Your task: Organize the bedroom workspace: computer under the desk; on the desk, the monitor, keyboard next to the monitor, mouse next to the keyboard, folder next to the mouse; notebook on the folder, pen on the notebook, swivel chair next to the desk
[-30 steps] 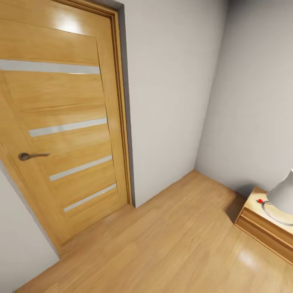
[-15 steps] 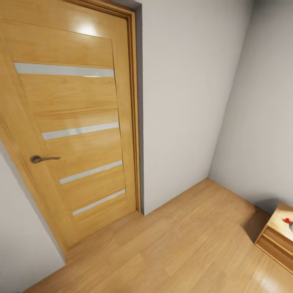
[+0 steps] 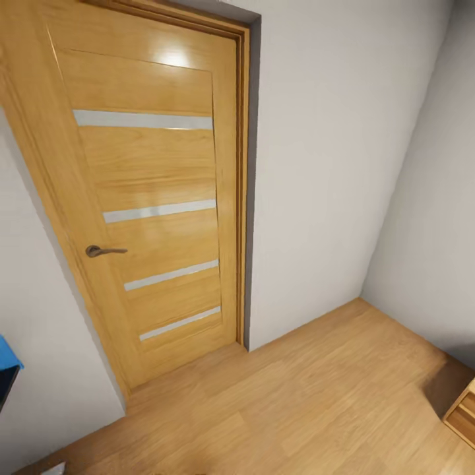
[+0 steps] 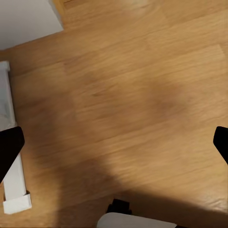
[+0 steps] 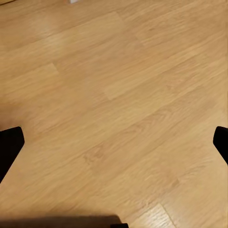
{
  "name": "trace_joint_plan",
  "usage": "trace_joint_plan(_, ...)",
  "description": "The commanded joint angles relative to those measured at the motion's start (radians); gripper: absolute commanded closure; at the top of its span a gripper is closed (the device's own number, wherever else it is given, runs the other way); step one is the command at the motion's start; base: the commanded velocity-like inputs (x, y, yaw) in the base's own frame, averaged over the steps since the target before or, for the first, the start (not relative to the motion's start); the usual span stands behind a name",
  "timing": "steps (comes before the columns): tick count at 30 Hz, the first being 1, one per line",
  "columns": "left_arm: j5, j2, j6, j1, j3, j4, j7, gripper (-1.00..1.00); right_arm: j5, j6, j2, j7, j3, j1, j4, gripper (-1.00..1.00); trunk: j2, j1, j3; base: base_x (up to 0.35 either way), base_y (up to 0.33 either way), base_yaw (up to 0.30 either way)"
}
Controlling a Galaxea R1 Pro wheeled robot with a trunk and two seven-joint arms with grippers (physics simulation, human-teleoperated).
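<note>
The robot looks to be in transit, facing a closed wooden door (image 3: 155, 204) at twelve o'clock; both the left gripper (image 4: 114, 145) and right gripper (image 5: 114, 142) hang spread apart, empty, over plank floor (image 3: 316, 402); a blue sliver at nine o'clock may be the desk (image 3: 6, 356); the next move calls for turning toward it.

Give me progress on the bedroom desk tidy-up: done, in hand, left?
Done: nothing I can confirm here. In hand: nothing; left gripper and right gripper hang open over bare wood floor. The head view faces a closed wooden door and grey walls. Left: every placement step, as far as these views tell.
</note>
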Motion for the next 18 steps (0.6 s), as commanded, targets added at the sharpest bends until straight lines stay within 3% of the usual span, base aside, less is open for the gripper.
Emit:
trace_joint_plan(1,0.008,0.0,-0.004,-0.001,-0.006,0.001,0.002,-1.0,0.007,-0.003,0.0,-0.007,0.0,-0.001,0.002,-1.0,-0.002,0.0,-0.002,-0.209,-0.184,0.266)
trace_joint_plan(9,0.008,0.0,-0.003,-0.001,-0.006,0.001,0.002,-1.0,0.007,-0.003,0.0,-0.007,0.0,-0.001,0.002,-1.0,-0.002,0.0,-0.001,-0.194,-0.2,0.277)
trace_joint_plan(18,0.009,0.0,-0.003,-0.001,-0.006,0.001,0.002,-1.0,0.007,-0.003,0.0,-0.008,0.0,-0.001,0.002,-1.0,-0.002,0.0,-0.001,-0.022,-0.12,0.282)
